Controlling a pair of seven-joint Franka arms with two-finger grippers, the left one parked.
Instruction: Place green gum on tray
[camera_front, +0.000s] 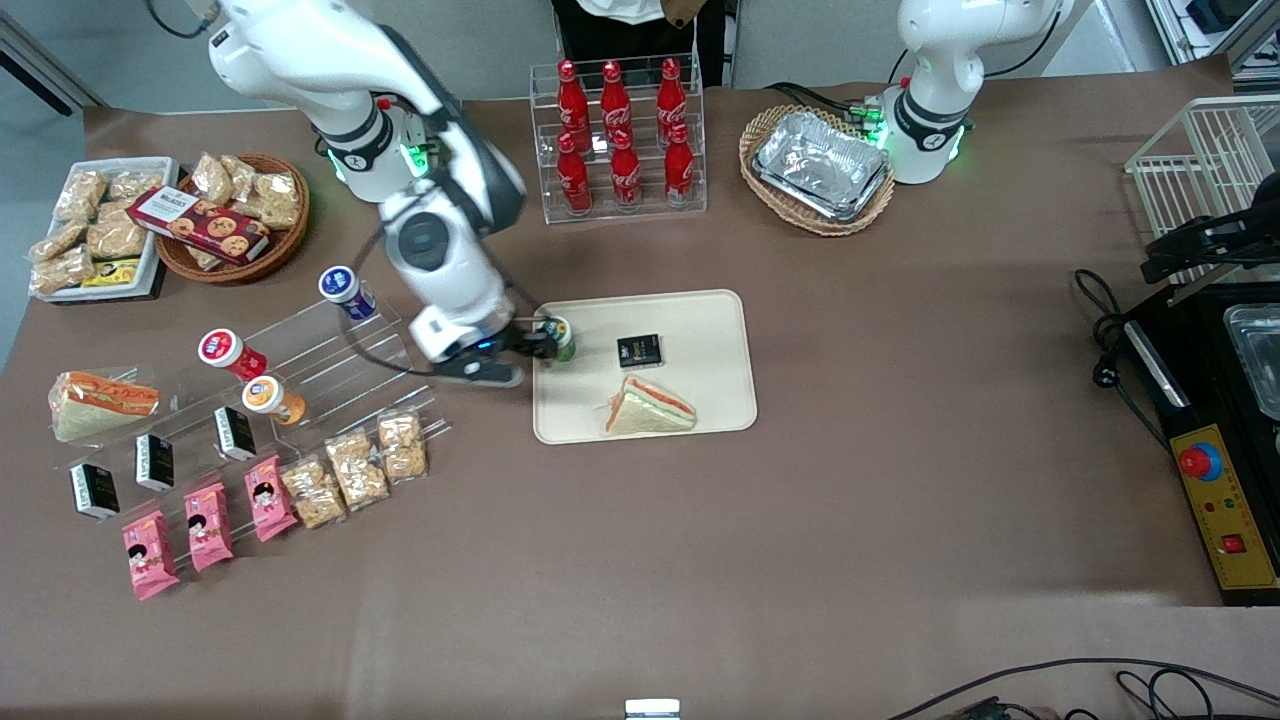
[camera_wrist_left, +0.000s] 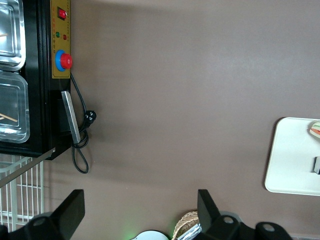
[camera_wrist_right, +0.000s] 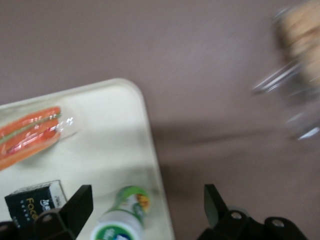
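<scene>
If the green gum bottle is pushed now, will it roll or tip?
The green gum seems to stand upright on the tray, so it probably tips. It looks small, likely light. The gripper, fingers apart, sits beside it.

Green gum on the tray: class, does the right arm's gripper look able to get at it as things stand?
Probably yes. The gripper is right beside the green gum, which sits on the tray near its edge, with nothing between them; the black box and sandwich lie apart.

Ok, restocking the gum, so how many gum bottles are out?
4. Three are on the clear rack: blue-lidded, red-lidded, orange-lidded. The green gum is on the tray, with the open pincer beside it.
</scene>
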